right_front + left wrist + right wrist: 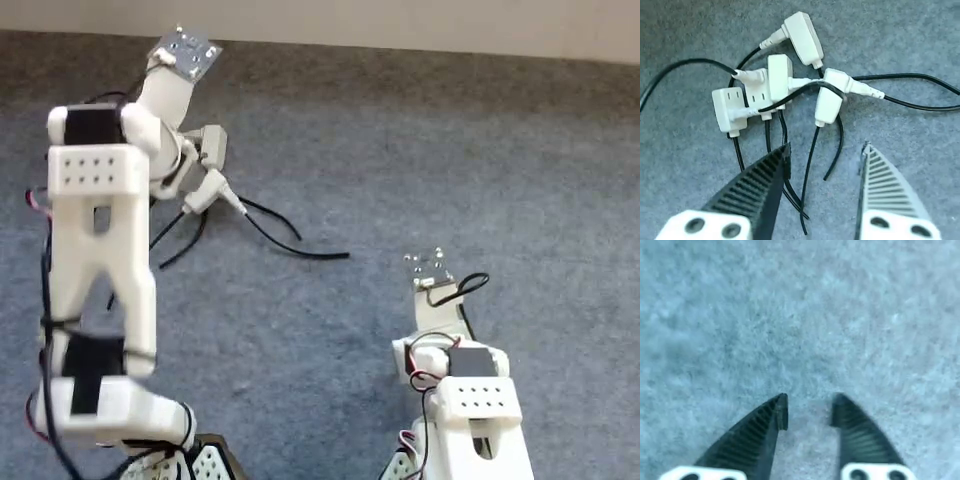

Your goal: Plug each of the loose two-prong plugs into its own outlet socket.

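From the high view, the left end effector (203, 168) hangs right over the cluster of plugs and sockets (212, 192), most of which the arm covers. Black cords (290, 245) trail out from the cluster across the grey bench (400, 140). The right end effector (428, 268) sits well apart from the cluster, beyond the cord ends.

In the left wrist view you get what the high view hides. The cluster is a tangle of white bodies, and one outlet socket (729, 107) at its edge lies face up with a plug seated in it. Another white body (801, 37) lies at the cluster's far edge from that socket. The ones between are crossed by cords, but they look mated too. The left end effector's jaws stand partly open and hold nothing. Judge the task done or nearly done, since each socket looks to have its plug.

The right wrist view shows bare bench, and there the right end effector is parted a little and empty.
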`<state>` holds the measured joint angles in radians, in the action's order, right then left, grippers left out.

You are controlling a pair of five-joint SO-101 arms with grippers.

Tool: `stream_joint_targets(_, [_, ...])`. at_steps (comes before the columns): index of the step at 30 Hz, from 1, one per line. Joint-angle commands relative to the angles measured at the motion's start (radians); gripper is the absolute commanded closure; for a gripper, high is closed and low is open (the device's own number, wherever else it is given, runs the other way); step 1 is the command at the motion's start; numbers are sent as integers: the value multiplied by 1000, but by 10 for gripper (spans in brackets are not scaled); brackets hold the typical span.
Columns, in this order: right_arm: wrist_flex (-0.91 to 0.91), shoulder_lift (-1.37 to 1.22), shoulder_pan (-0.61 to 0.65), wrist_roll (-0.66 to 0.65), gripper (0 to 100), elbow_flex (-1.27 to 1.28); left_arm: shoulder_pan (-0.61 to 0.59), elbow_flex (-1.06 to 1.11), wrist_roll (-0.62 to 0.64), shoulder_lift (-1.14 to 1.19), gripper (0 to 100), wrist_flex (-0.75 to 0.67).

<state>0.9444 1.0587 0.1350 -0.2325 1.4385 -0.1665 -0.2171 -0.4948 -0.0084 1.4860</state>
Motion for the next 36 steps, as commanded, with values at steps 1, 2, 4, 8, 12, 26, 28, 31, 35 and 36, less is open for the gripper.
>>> stream_joint_targets(1, [42, 15, -13, 6, 992, -96, -10, 214, 55, -269, 780, -58])
stream_joint_targets(2, [76, 16, -13, 6, 992, -128, -10, 277, 66, -331, 780, -84])
stream_joint_targets(4, [160, 16, -13, 6, 992, -211, -10, 398, 78, -455, 780, -124])
stream_joint_targets(8, [355, 18, -13, 6, 992, -407, -10, 634, 117, -680, 780, -186])
stream_joint_targets(12, [426, 124, -35, 8, 992, -499, -10, 857, 112, -874, 780, -235])
stream_joint_targets(26, [283, 789, -234, 2, 992, -90, -79, 1434, 112, -1480, 780, -405])
stream_joint_targets(28, [251, 766, -234, -2, 992, -15, -101, 1523, 112, -1590, 780, -463])
stream_joint_targets(31, [143, 760, -240, 6, 992, 108, -125, 1643, 115, -1739, 780, -497])
stream_joint_targets(35, [22, 776, -222, 44, 992, 280, -127, 1758, 118, -1831, 780, -502])
stream_joint_targets(36, [12, 776, -222, 48, 992, 305, -127, 1771, 118, -1822, 780, -502])
